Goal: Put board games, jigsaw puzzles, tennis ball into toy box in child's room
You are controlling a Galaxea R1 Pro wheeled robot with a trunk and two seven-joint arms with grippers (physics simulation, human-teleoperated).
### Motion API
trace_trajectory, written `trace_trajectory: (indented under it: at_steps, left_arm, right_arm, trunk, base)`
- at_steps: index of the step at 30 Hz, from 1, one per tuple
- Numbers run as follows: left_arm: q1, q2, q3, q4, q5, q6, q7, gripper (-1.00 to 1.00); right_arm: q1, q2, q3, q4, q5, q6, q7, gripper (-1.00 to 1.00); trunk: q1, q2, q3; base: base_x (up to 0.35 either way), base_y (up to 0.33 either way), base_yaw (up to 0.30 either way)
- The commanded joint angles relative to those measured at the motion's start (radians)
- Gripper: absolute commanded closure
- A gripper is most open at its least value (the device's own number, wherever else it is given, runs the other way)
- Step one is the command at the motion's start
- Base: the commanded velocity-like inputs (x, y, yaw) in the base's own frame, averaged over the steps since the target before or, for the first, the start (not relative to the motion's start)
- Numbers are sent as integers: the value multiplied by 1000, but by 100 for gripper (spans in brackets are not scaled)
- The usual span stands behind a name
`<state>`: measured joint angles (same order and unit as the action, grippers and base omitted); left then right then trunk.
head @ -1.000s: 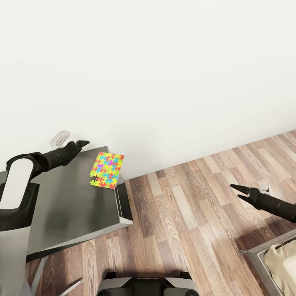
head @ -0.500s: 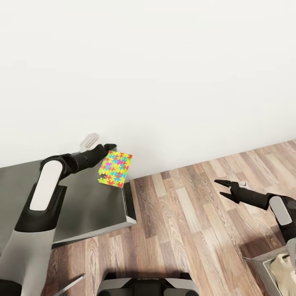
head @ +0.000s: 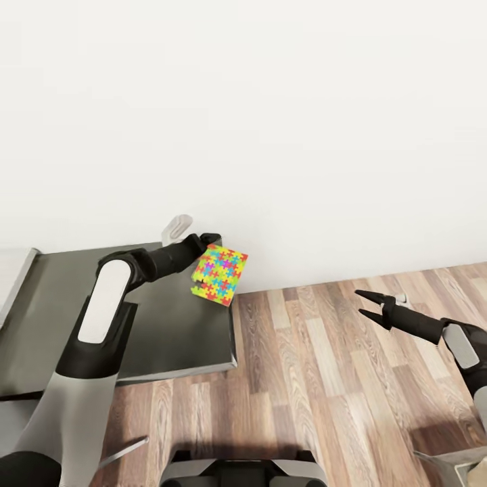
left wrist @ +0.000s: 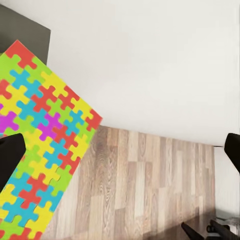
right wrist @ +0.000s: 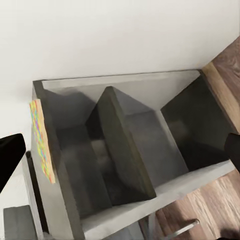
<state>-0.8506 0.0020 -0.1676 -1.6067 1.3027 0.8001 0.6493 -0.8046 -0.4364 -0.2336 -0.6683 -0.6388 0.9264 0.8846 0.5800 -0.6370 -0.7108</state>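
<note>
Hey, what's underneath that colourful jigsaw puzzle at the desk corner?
The jigsaw puzzle lies on the dark grey desk top, at its far corner by the wall, near the left gripper. The surface beneath the puzzle is covered.

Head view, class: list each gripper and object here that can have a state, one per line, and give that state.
left gripper: at the jigsaw's far left corner, over the table; open or shut cannot be told.
right gripper: open, empty, held above the wood floor.
jigsaw puzzle: flat on the table's far right corner, overhanging the edge.
table: dark grey top, carrying the puzzle.
</note>
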Motion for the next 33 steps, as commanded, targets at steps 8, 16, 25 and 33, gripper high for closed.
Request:
trace_trajectory:
  at_steps: [8,16,25,33]
  left_arm:
    - [-12,-26,-9,0,11,13,10,-100]
    - [-27,-65,-12,0,17,28,10,-100]
    - [-36,-83,-12,1,18,33,11,-100]
    - [-38,-97,-13,1,35,34,10,-100]
  right_arm:
    - [0,-30,-5,9,-3,0,36,-100]
    - [2,-74,-7,12,-4,-2,115,-100]
    - [6,-100,-8,14,-7,0,172,-100]
    - [-3,-109,-8,72,-5,-2,243,-100]
  trunk:
    - [0,-1,3]
    - [0,-1,6]
    - [0,-1,7]
    - [0,-1,7]
  base:
    - [0,0,278]
    - [0,0,272]
    - [0,0,126]
    - [0,0,30]
